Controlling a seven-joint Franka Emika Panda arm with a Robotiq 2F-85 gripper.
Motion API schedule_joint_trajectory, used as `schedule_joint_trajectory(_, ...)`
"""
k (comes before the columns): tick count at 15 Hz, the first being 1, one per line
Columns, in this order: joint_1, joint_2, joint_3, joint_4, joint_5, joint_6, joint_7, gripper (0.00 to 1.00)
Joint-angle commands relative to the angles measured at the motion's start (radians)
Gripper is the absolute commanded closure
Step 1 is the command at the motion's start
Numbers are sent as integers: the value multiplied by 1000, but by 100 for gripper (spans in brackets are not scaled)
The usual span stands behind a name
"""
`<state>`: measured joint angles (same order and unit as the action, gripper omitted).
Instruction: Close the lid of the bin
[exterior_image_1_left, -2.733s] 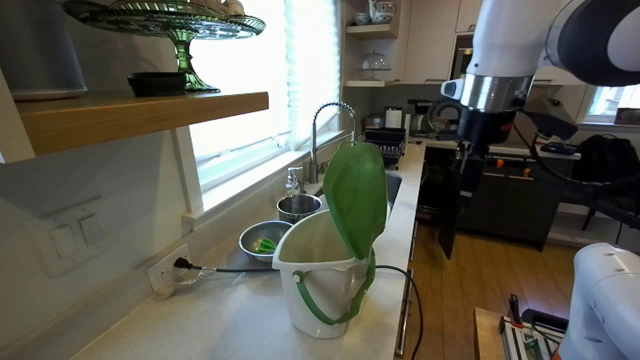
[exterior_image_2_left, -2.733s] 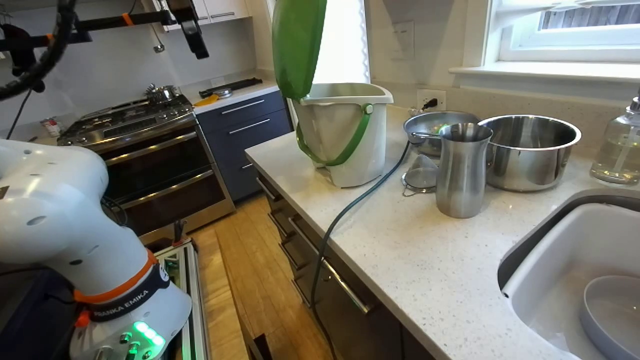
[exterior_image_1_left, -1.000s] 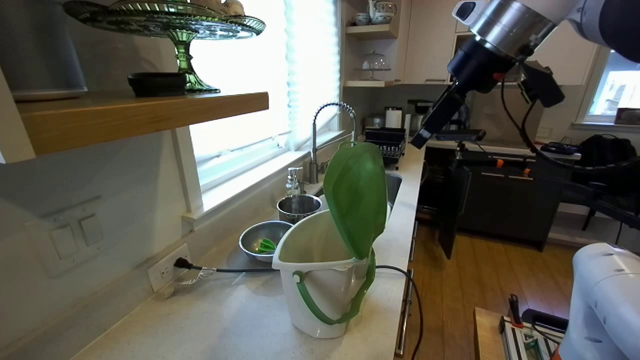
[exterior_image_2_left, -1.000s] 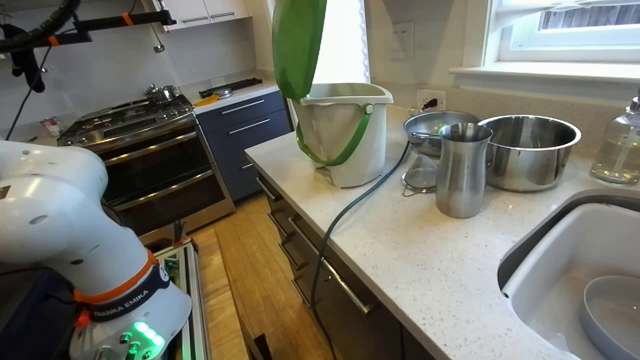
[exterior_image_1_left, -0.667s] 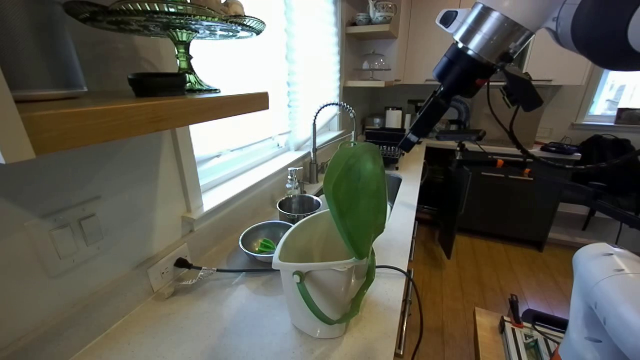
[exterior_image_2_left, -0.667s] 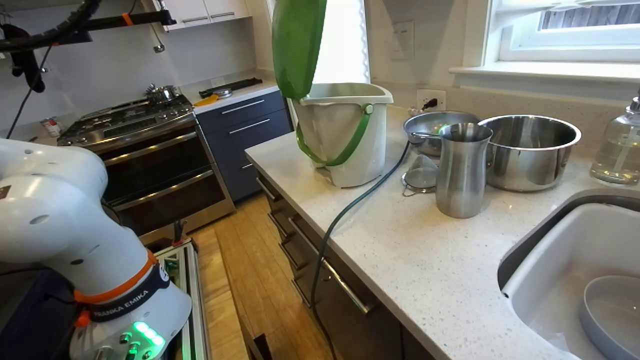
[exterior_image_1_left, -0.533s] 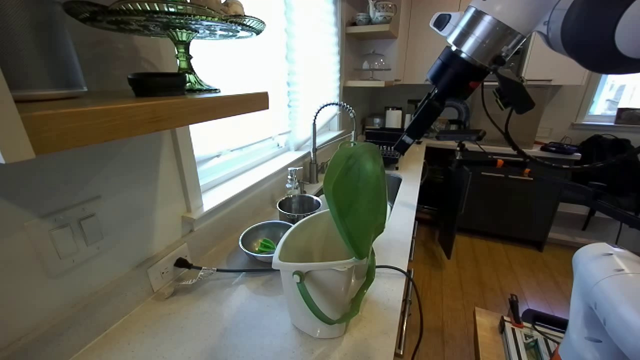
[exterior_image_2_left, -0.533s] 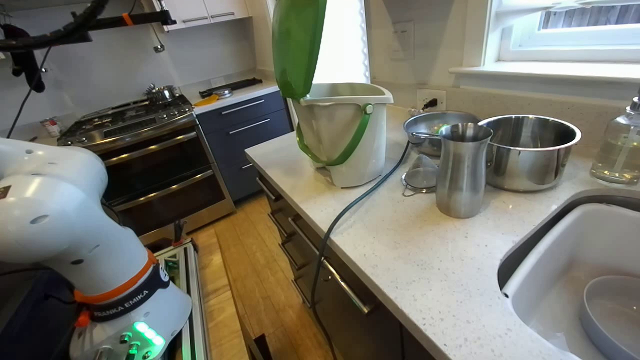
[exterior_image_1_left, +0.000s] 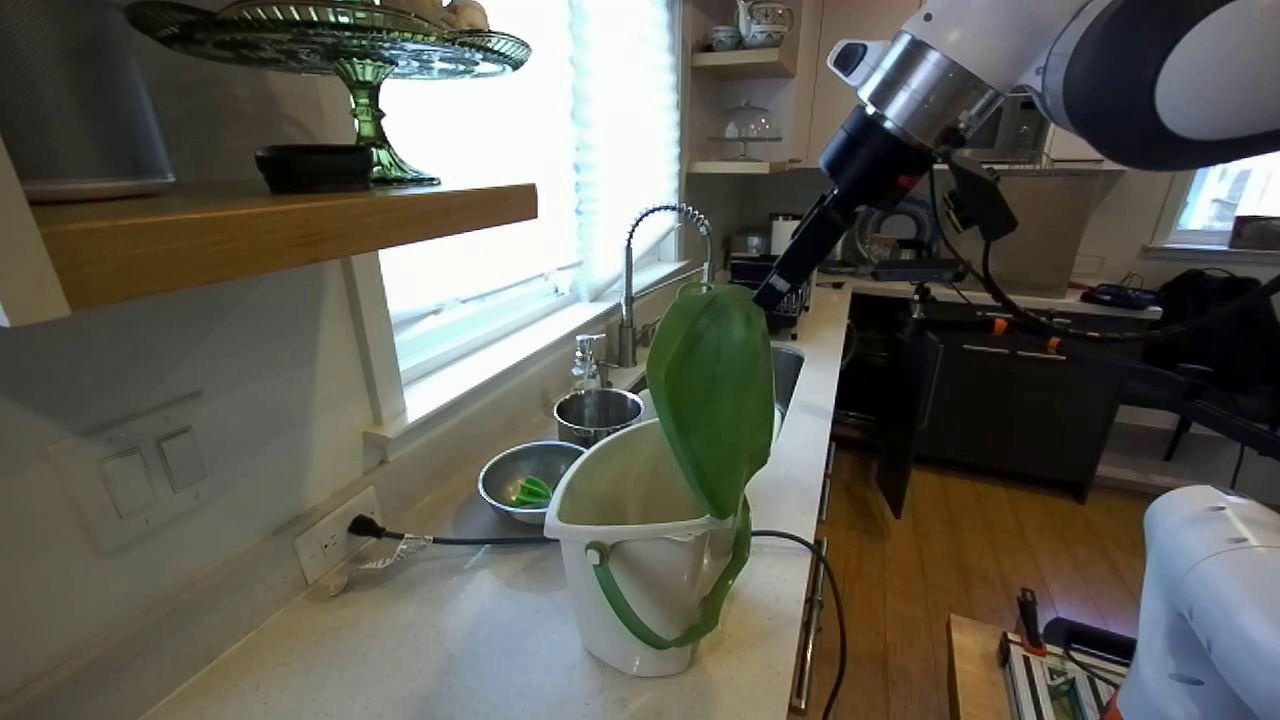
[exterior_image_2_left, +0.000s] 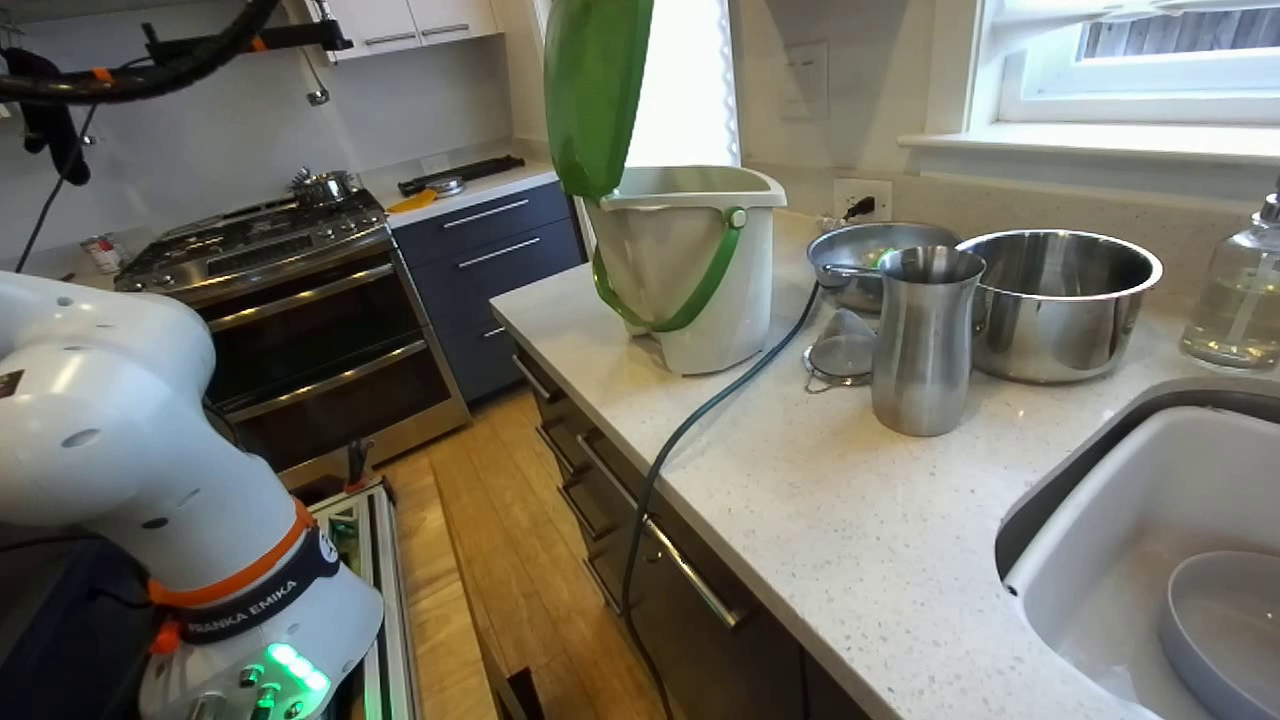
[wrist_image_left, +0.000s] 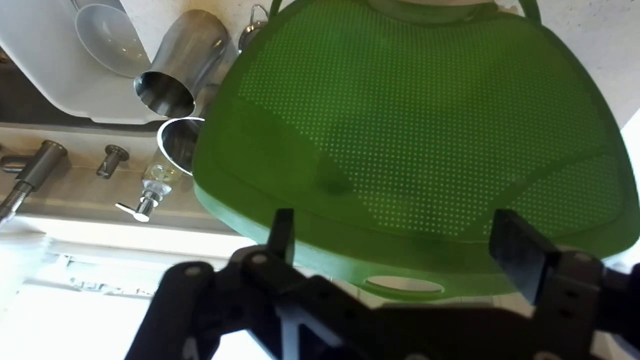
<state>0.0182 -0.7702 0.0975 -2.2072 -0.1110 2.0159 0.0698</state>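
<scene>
The white bin (exterior_image_1_left: 630, 590) stands on the counter and also shows in an exterior view (exterior_image_2_left: 700, 265). Its green lid (exterior_image_1_left: 710, 390) stands up, tilted back, and the bin's mouth is uncovered. The lid also shows in an exterior view (exterior_image_2_left: 597, 95), its top cut off. My gripper (exterior_image_1_left: 770, 295) slants down at the lid's top edge, on the outer side; I cannot tell whether it touches. In the wrist view my gripper (wrist_image_left: 392, 227) is open and empty, its fingers spread in front of the lid (wrist_image_left: 415, 125) around the slot at its edge. The lid hides most of the bin there.
A metal bowl (exterior_image_1_left: 528, 480), a steel pot (exterior_image_2_left: 1065, 305) and a steel pitcher (exterior_image_2_left: 922, 345) stand near the bin. A power cord (exterior_image_2_left: 700, 415) crosses the counter. A sink (exterior_image_2_left: 1110, 560) and faucet (exterior_image_1_left: 628, 300) lie along it. A wooden shelf (exterior_image_1_left: 300, 235) juts from the wall.
My gripper first hung straight down by the dark cabinets; it rose and tilted, then moved left and slightly down to the lid's top edge. The lid and bin have not moved.
</scene>
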Motion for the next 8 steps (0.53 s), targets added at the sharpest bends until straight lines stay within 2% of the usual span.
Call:
schedule_joint_trajectory(1,24,30,-34,-12,40,54,-29,0)
schedule_joint_trajectory(8,27,105,-58,-4,70,98,-64,0)
